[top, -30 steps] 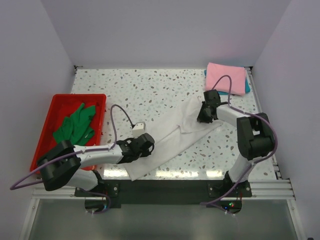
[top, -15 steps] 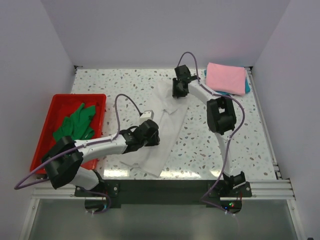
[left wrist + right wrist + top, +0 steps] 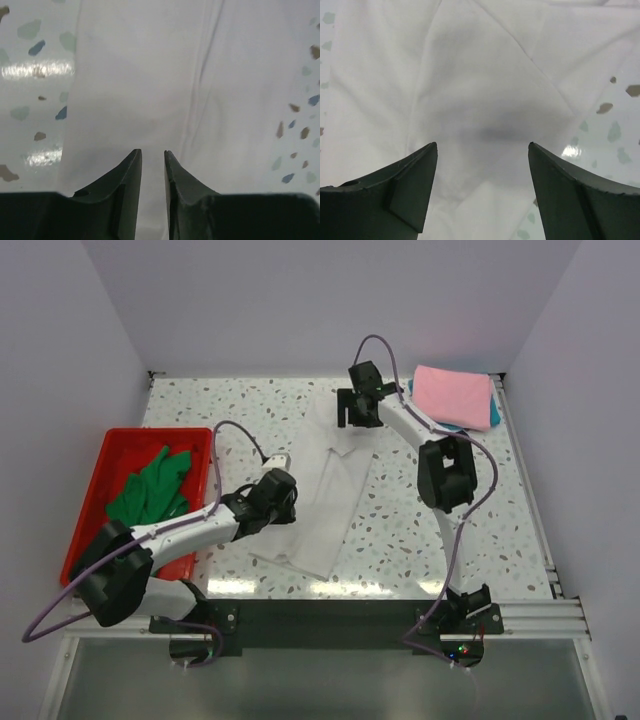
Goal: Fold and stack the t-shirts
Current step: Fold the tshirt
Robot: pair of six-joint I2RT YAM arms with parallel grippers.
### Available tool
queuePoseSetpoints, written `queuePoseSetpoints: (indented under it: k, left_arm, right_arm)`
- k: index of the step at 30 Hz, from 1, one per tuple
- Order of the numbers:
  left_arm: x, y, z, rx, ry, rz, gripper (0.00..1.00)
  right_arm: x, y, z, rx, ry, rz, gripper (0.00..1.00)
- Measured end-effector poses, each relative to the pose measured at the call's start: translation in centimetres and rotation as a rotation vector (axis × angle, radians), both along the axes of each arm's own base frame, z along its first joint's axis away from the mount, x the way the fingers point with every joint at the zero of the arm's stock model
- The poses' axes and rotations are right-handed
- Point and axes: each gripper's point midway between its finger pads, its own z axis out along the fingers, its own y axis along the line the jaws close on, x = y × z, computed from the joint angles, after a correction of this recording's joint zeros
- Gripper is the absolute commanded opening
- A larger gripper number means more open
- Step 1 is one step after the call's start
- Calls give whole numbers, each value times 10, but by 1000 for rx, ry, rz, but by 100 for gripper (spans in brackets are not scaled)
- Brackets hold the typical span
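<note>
The white t-shirt [image 3: 335, 490] lies flat on the table as a long narrow folded strip, running from the far middle toward the near edge. My left gripper [image 3: 288, 502] hovers at its left edge, midway along. In the left wrist view that gripper [image 3: 152, 151] stands narrowly open, with the white cloth [image 3: 150, 75] below and nothing pinched. My right gripper [image 3: 352, 418] is over the strip's far end. In the right wrist view it [image 3: 482, 144] is wide open above the creased white cloth [image 3: 480, 75]. A folded pink t-shirt [image 3: 452, 392] rests on a teal one [image 3: 494, 416].
A red tray [image 3: 110, 455] at the left holds a crumpled green t-shirt [image 3: 150, 490]. The pink and teal pile sits in the far right corner, by the right wall. The right arm's elbow [image 3: 445, 475] stands just right of the white strip.
The right arm swung the shirt's far end up and left, then opened wide and let go. The left gripper released the cloth and rose a little. The shirt now lies straighter.
</note>
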Motion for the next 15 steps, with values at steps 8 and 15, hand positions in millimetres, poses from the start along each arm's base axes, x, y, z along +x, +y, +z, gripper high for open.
queuePoseSetpoints:
  k: [8, 15]
  left_arm:
    - [-55, 24, -54, 95, 116, -75, 19]
    - [-76, -2, -60, 99, 114, -167, 13]
  right_arm:
    - [-66, -11, 41, 19, -31, -50, 71]
    - [-92, -8, -23, -2, 88, -68, 52]
